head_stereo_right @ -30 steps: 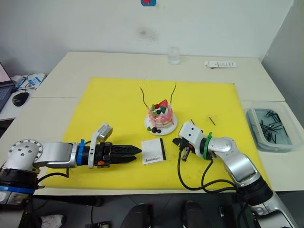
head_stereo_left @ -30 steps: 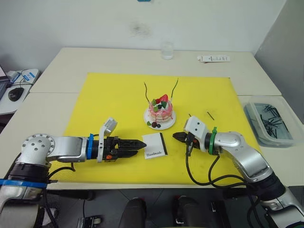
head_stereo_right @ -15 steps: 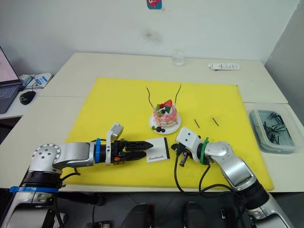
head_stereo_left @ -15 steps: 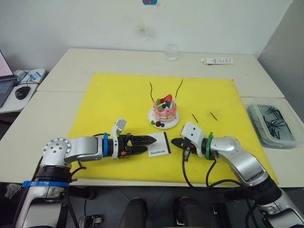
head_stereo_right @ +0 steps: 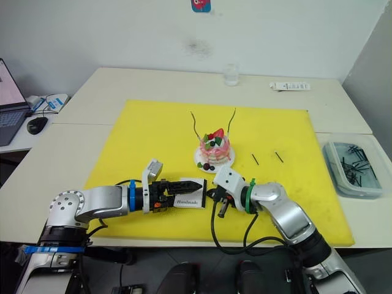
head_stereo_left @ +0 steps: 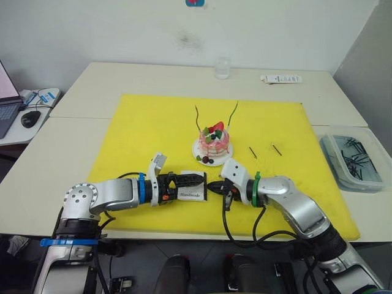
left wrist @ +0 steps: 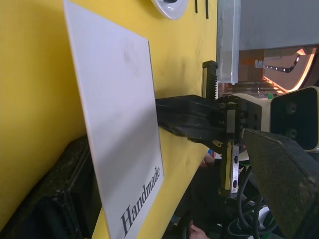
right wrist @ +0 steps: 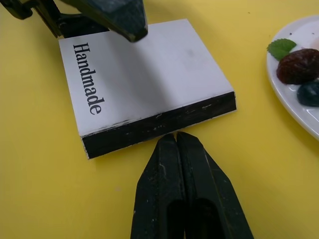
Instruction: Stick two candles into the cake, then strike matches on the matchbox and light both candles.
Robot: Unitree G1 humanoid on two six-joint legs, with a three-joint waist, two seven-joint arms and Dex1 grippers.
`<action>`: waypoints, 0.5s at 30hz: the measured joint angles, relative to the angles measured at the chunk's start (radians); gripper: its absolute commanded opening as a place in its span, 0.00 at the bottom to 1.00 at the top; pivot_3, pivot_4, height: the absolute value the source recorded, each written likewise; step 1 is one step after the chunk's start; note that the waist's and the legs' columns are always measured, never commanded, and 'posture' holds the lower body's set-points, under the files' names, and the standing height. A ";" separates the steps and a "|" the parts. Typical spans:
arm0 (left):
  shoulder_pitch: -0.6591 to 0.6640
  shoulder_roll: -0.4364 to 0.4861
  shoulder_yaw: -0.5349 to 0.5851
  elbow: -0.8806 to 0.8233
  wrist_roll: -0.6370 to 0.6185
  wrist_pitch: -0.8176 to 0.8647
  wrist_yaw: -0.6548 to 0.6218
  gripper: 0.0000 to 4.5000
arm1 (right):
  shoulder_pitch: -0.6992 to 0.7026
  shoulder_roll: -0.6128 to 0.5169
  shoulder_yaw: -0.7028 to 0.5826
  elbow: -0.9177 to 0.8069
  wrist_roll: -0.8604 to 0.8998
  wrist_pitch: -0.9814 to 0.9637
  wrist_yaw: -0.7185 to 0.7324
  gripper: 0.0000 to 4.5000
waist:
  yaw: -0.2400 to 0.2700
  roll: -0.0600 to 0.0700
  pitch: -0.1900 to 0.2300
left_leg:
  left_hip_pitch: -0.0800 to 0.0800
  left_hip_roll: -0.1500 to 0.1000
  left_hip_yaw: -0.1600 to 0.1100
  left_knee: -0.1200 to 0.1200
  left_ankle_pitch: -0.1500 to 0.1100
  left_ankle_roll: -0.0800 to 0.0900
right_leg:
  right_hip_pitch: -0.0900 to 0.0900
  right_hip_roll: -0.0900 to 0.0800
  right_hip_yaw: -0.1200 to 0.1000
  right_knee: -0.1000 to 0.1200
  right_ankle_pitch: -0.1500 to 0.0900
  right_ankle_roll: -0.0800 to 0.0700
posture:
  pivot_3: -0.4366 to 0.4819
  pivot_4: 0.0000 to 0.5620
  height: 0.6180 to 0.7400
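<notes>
Plainly past the first step, with both candles [head_stereo_left: 197,116] planted upright in the cake [head_stereo_left: 214,139], one toward 11 o'clock of the strawberry and one toward 1 o'clock, neither lit. Now on the match-striking step, and only at its setup.

Finds the matchbox [right wrist: 144,84] flat on the yellow mat [head_stereo_left: 147,128], at about 7 o'clock from the cake, just beside the plate. Shows the left claw [head_stereo_left: 195,179] reaching in from 9 o'clock with jaws spread, the box between them: one finger along the box, the other apart from its white face, so straddling rather than clamping, as far as can be told.

Shows the right claw [right wrist: 177,142] coming from 3 o'clock, fingers pressed together on nothing, tips touching or nearly touching the black striking strip. Carries no match. Leaves both matches [head_stereo_left: 252,152] lying on the mat at about 3 o'clock from the cake, well apart from either claw.

Next, probably: close the left claw on the box to steady it, then back the right claw off toward 1 o'clock, spread its fingers and pinch the nearer match by its plain end. Calls for a fine, low pinch on a very thin stick lying flat, then a firm drag along the strip.
</notes>
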 measured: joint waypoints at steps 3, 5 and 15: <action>0.006 -0.001 0.003 -0.008 0.000 -0.008 0.002 1.00 | -0.018 0.006 0.014 0.019 -0.015 -0.016 -0.001 0.01 | 0.000 0.000 0.000 | 0.000 0.000 0.000 0.000 0.000 0.000 | 0.000 0.000 0.000 0.000 0.000 0.000 | 0.48 0.27 1.00; 0.014 -0.002 0.005 -0.014 -0.001 -0.013 0.001 1.00 | -0.020 0.005 0.021 0.030 -0.030 -0.030 -0.003 0.01 | 0.000 0.000 0.000 | 0.000 0.000 0.000 0.000 0.000 0.000 | 0.000 -0.001 0.000 -0.001 0.000 -0.001 | 0.48 0.27 1.00; 0.043 0.003 0.023 -0.037 -0.003 -0.022 0.000 1.00 | -0.051 0.069 0.022 0.114 -0.046 -0.068 -0.044 0.01 | -0.006 0.000 0.000 | 0.001 0.000 -0.001 0.000 0.000 0.000 | 0.000 0.000 0.001 0.000 -0.001 -0.002 | 0.48 0.27 1.00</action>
